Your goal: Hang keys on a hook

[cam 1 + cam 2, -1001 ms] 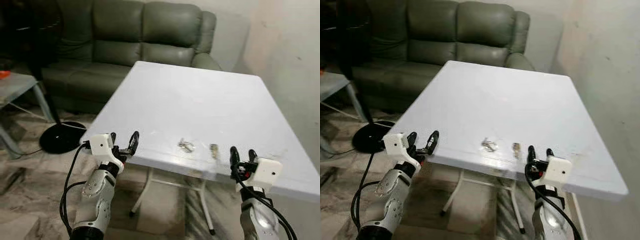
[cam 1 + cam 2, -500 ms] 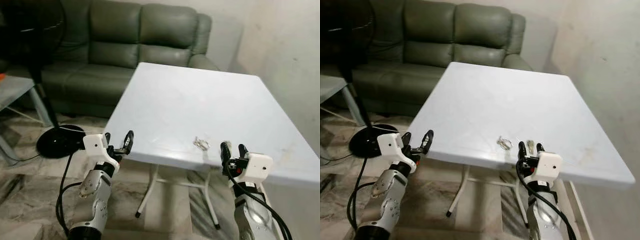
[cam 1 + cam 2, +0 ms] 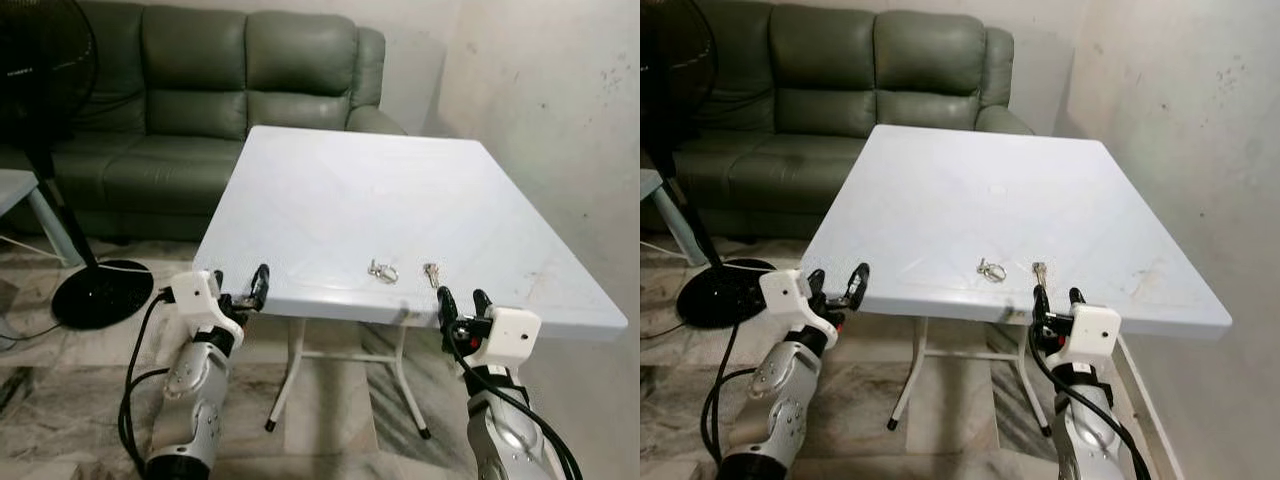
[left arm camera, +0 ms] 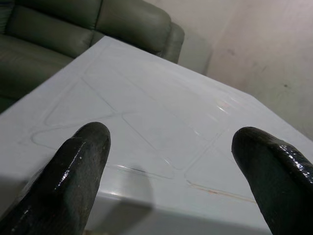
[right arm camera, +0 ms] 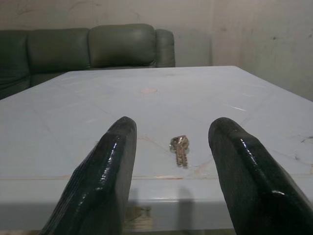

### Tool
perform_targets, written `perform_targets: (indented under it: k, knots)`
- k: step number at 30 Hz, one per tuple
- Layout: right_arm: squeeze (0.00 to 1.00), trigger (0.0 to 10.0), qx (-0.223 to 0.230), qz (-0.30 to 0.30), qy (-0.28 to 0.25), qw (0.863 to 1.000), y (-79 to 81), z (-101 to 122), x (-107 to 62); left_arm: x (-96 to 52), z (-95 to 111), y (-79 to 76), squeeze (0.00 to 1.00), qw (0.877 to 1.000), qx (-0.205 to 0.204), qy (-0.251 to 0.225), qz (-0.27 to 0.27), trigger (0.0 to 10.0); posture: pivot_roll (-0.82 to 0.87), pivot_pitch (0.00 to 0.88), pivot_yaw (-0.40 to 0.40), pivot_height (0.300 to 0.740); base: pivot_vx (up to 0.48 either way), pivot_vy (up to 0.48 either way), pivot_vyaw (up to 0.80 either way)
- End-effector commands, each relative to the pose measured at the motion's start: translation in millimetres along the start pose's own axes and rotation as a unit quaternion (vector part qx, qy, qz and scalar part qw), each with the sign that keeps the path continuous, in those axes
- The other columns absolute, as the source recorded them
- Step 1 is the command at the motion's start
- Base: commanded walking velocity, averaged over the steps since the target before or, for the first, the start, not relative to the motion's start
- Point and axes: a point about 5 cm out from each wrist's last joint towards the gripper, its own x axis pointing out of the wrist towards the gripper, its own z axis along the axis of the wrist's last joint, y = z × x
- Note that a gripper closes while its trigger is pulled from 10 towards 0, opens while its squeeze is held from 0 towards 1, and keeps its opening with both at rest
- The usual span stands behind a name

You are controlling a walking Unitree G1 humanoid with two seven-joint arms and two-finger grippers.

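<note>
A small bunch of keys [image 3: 431, 272] lies on the white table [image 3: 350, 190] close to its front edge. Left of the keys sits a small metal ring-like piece [image 3: 382, 271]. My right gripper [image 3: 458, 305] hovers open just in front of the table edge, below and slightly right of the keys. In the right wrist view the keys [image 5: 179, 148] lie on the table between the two spread fingers [image 5: 105, 176]. My left gripper [image 3: 245, 290] is open at the table's front left corner, with nothing between its fingers [image 4: 73, 171].
A green sofa [image 3: 200, 90] stands behind the table. A standing fan with a round black base [image 3: 100, 292] is on the left, beside a small side table [image 3: 15, 188]. A wall [image 3: 560, 120] runs close along the table's right side. Folding legs [image 3: 290, 375] show beneath the table.
The whole picture has shifted, so the camera has moved and the table shows more fully. Both grippers stay open by the front edge; the right one has come nearer the keys.
</note>
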Motion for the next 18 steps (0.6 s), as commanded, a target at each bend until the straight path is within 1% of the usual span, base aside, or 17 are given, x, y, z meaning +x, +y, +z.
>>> perform_targets:
  k: [1, 4, 5, 18]
  knots:
    - [0.00, 10.0, -0.004, 0.003, -0.006, 1.000, -0.9, 3.8, 2.1, 1.9, 2.4, -2.0, 0.00, 1.000, 0.001, 0.000, -0.006, 10.0, -0.01, 0.000, -0.063, 0.740, 0.000, 0.000, 0.00]
    - [0.00, 10.0, -0.008, 0.006, -0.006, 1.000, -0.7, 3.9, 2.5, 2.0, 2.5, -2.1, 0.00, 1.000, -0.003, -0.002, -0.005, 10.0, -0.01, 0.000, -0.065, 0.740, 0.000, 0.000, 0.00]
    - [0.00, 10.0, -0.008, 0.007, -0.006, 1.000, -0.5, 4.2, 2.6, 1.8, 2.6, -2.3, 0.00, 1.000, -0.005, -0.002, -0.005, 10.0, -0.01, 0.000, -0.067, 0.740, 0.255, 0.000, 0.00]
    - [0.00, 10.0, -0.012, 0.015, -0.006, 1.000, 0.4, 4.6, 3.3, 1.7, 1.6, -3.7, 0.00, 1.000, -0.011, -0.002, -0.004, 10.0, -0.01, 0.000, -0.075, 0.740, 0.325, 0.000, 0.00]
